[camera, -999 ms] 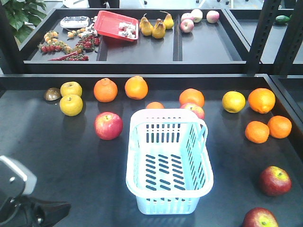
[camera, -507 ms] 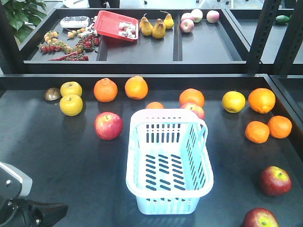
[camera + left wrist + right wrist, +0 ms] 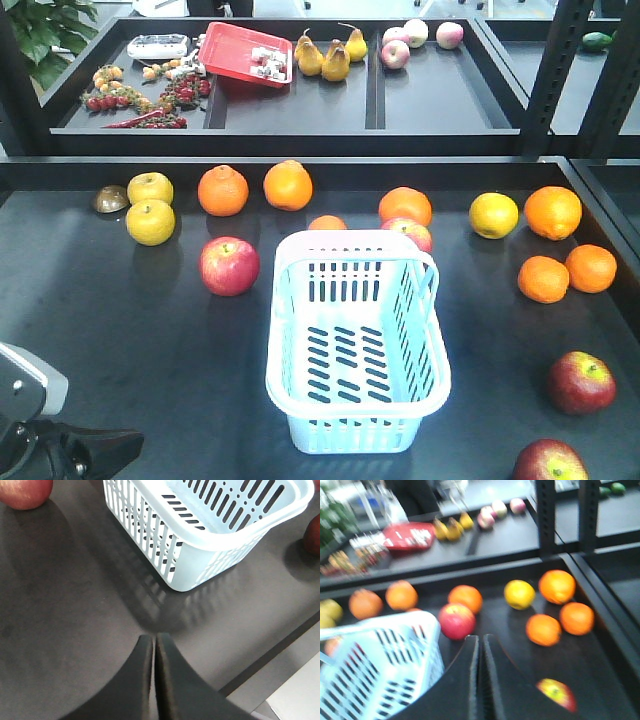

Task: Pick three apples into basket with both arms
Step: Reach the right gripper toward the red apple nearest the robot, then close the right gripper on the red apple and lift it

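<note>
The pale blue basket (image 3: 350, 432) stands empty in the middle of the dark table. One red apple (image 3: 229, 266) lies to its left, and two apples (image 3: 581, 382) (image 3: 548, 463) lie at the front right. Another apple (image 3: 412, 232) peeks out behind the basket's far rim. In the left wrist view my left gripper (image 3: 155, 637) is shut and empty, low over the table short of the basket (image 3: 150, 535), with an apple (image 3: 25, 492) far left. My right gripper (image 3: 481, 637) is shut and empty; beyond it lie the basket (image 3: 380, 622) and an apple (image 3: 456, 621).
Oranges (image 3: 223, 190) (image 3: 543, 279) and yellow fruits (image 3: 150, 222) (image 3: 494, 214) are scattered along the table's back and right. A raised shelf behind holds a red tray (image 3: 243, 52), pears and tomatoes. Black posts (image 3: 555, 75) stand at the right. My left arm (image 3: 30, 385) fills the front-left corner.
The left arm has sunk lower in the front-left corner of the front view during the first half second, then held still. The fruit and the basket have not moved.
</note>
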{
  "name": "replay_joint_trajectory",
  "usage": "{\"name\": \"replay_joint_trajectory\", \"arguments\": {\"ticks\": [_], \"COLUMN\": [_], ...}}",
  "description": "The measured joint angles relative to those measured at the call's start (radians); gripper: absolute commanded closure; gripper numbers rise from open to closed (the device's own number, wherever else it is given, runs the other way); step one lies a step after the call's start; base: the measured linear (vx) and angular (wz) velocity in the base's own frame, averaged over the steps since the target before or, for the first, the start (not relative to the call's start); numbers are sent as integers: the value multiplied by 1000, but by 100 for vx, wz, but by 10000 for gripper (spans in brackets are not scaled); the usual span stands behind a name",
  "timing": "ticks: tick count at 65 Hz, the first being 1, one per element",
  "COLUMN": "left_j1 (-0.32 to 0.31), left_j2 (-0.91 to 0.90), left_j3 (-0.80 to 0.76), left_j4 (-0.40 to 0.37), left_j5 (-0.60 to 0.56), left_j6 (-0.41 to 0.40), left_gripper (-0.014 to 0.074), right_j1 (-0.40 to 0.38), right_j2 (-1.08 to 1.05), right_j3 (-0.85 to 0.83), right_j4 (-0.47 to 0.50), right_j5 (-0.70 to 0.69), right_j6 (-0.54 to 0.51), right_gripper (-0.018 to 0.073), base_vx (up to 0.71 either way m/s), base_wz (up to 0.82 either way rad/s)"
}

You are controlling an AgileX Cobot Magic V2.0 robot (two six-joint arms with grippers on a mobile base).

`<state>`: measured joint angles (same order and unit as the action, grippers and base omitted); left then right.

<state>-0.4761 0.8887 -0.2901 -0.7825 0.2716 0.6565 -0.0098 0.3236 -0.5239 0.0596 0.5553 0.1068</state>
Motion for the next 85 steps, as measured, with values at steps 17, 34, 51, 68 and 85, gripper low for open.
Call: {"name": "replay_joint_trajectory", "arguments": {"ticks": [17, 34, 51, 68, 85], "left_j1": [0, 0, 0, 0, 0], "left_j2": [0, 0, 0, 0, 0], "left_j3": [0, 0, 0, 0, 0], "left_j4": [0, 0, 0, 0, 0], "left_j5": [0, 0, 0, 0, 0], "left_j6": [0, 0, 0, 0, 0], "left_gripper": [603, 603, 603, 603, 603], "right_j1": [0, 0, 0, 0, 0], "right_j2": [293, 660, 878, 1094, 1279], "right_j3": [-124, -288, -295, -295, -302], "right_j4": [-27, 12, 18, 84, 101], "right_j5": [189, 401, 418, 433, 402], "right_j6": [-22, -138, -195, -230, -240], "right_gripper": [525, 97, -171, -137, -103], "base_vx": [0, 0, 0, 0, 0], "base_wz": [0, 0, 0, 0, 0]}}
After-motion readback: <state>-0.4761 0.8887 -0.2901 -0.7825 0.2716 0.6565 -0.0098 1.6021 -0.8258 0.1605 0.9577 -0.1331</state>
